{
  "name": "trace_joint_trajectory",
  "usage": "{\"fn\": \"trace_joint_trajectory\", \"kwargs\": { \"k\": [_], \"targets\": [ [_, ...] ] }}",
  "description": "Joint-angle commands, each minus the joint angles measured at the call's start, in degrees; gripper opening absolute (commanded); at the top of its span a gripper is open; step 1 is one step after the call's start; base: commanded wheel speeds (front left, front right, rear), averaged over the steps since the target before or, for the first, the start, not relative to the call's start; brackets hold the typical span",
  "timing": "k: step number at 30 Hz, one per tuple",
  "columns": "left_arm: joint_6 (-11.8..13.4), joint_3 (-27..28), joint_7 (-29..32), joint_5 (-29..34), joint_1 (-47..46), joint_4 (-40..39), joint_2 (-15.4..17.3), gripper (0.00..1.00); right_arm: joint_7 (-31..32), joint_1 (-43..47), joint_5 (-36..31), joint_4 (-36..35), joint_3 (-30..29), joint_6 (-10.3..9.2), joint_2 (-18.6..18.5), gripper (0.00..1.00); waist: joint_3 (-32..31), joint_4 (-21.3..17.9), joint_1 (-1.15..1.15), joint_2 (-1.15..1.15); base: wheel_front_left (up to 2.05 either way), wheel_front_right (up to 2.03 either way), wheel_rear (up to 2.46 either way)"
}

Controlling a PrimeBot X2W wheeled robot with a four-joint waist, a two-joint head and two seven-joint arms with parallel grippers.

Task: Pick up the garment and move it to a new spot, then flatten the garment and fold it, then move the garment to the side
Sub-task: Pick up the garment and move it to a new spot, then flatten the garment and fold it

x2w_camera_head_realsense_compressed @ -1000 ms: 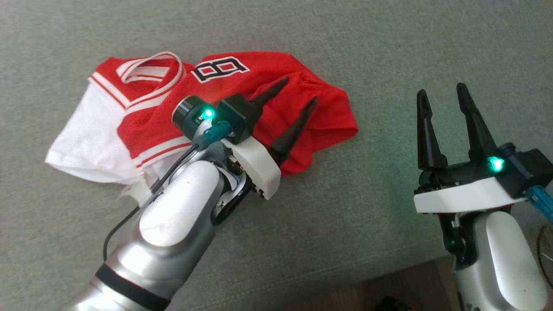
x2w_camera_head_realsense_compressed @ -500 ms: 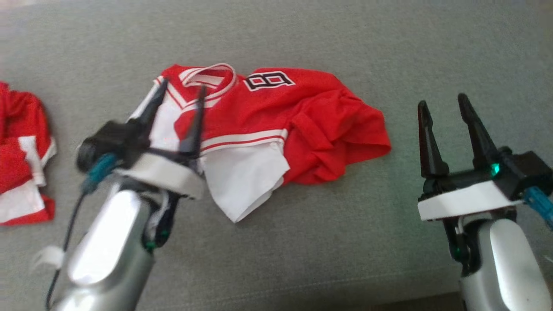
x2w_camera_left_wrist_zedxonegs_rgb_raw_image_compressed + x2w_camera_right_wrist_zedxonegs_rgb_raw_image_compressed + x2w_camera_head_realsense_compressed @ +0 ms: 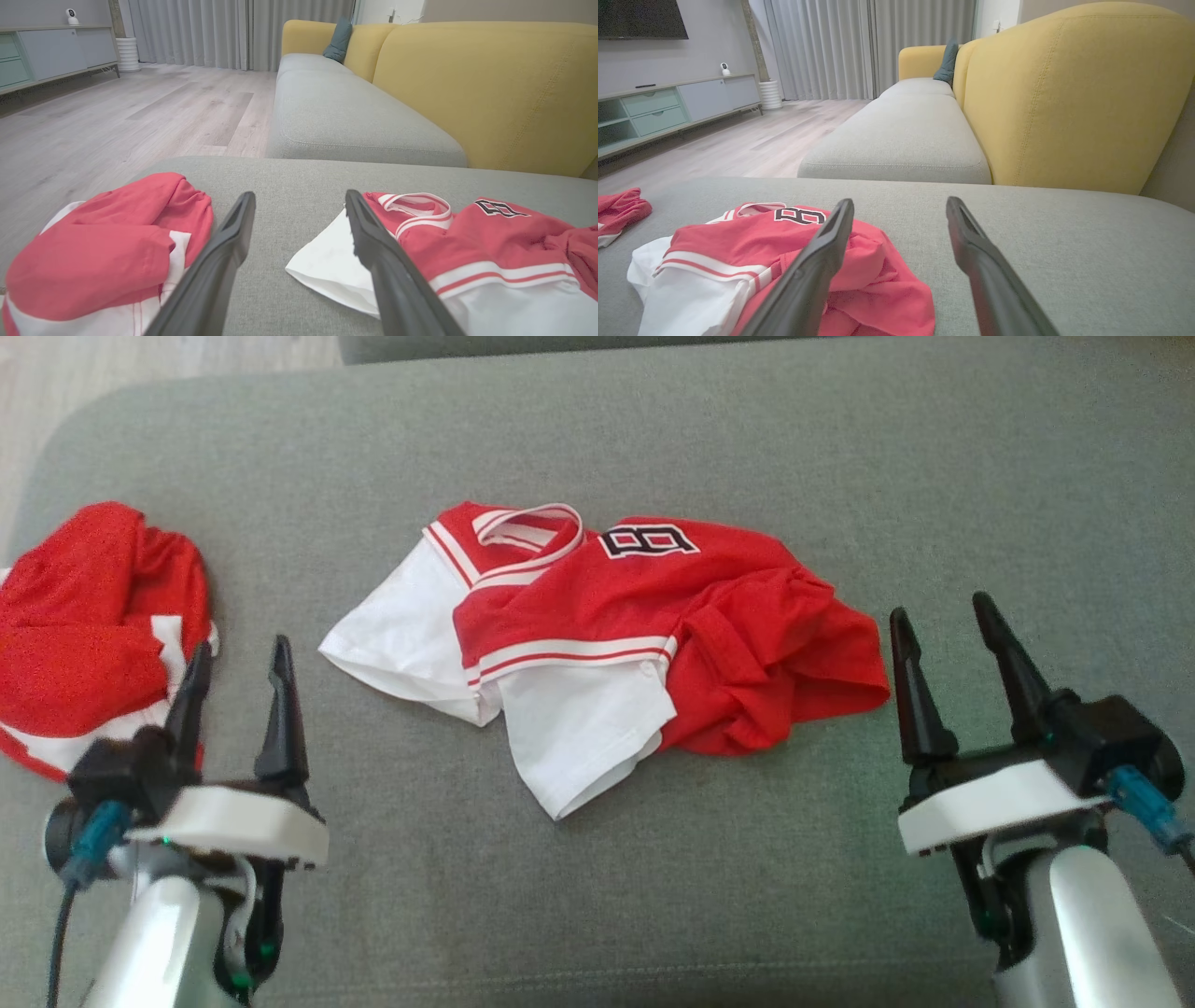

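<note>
Lower left of the frame, the left gripper point(image 3: 241, 649): two long black fingers point(image 3: 280, 719) tapering to sharp points, set in a white wedge-shaped mount point(image 3: 233, 817). A teal connector point(image 3: 93, 835) plugs in beside its black block point(image 3: 112, 770), with a black cable point(image 3: 58, 933) trailing down. Below that is a glossy silver forearm point(image 3: 154, 943) and tiny green lights point(image 3: 241, 978) at the wrist. Lower right, the right gripper point(image 3: 940, 607) matches it part for part.

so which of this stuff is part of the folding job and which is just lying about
In the job: numbered jersey, crumpled mid-seat; left gripper and right gripper, both open and empty; grey seat under it.
Lying about: second red garment at the left; yellow backrest; teal cushion; cabinet.
</note>
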Motion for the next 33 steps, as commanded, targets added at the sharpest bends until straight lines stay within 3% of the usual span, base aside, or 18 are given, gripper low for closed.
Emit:
{"fn": "trace_joint_trajectory", "kwargs": {
  "k": [1, 16, 33],
  "targets": [
    [-0.5, 2.53, -0.68, 0.79, -1.13, -2.18, 1.2, 1.0, 0.41, -0.31, -0.31, -1.66, 1.2, -0.05, -0.15, 1.0, -1.01, 0.47, 0.0, 0.0, 0.0, 0.0, 0.0],
    [-1.44, 3.18, -0.68, 3.99, 5.52, -2.78, -0.13, 1.0, 1.76, 4.72, 0.77, -2.12, 0.71, -0.05, -0.15, 1.0, -5.8, -0.13, 0.0, 0.0, 0.0, 0.0, 0.0],
    [-1.56, 3.21, -0.69, 4.1, 6.19, -2.67, -0.08, 1.0, 2.0, 5.19, 1.23, -2.81, 0.49, -0.05, -0.15, 1.0, -5.74, -0.23, 0.0, 0.0, 0.0, 0.0, 0.0]
  ]
}}
